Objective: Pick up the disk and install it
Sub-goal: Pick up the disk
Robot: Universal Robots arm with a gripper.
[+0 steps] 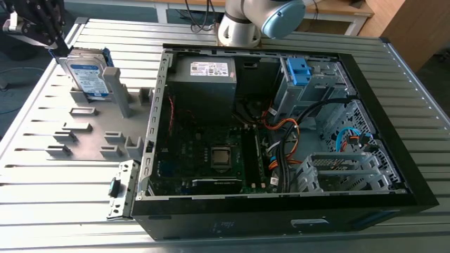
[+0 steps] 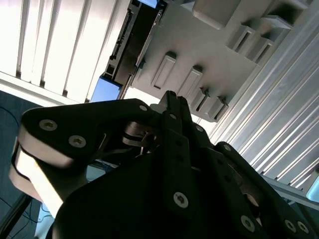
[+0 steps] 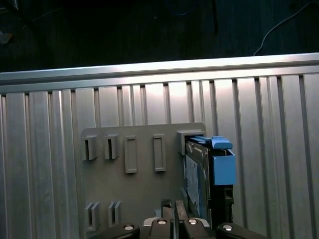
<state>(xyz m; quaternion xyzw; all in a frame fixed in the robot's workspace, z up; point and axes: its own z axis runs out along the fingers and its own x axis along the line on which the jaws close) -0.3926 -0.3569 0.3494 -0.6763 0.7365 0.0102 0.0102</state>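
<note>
The disk stands on edge in a slot of the grey holder plate, at the exterior view's left of the open computer case. Its white-and-blue label faces the exterior camera and a blue bracket runs round its edges. My black gripper hangs just above and beside the disk's top far corner, fingers shut together with nothing between them. In both wrist views the closed fingertips point at the holder plate next to the disk, not around it.
The case lies open on a ribbed metal table; inside are a motherboard, a grey power supply box, cables and a drive bay with a light-blue clip. The arm's base stands behind the case. Several empty slots dot the holder plate.
</note>
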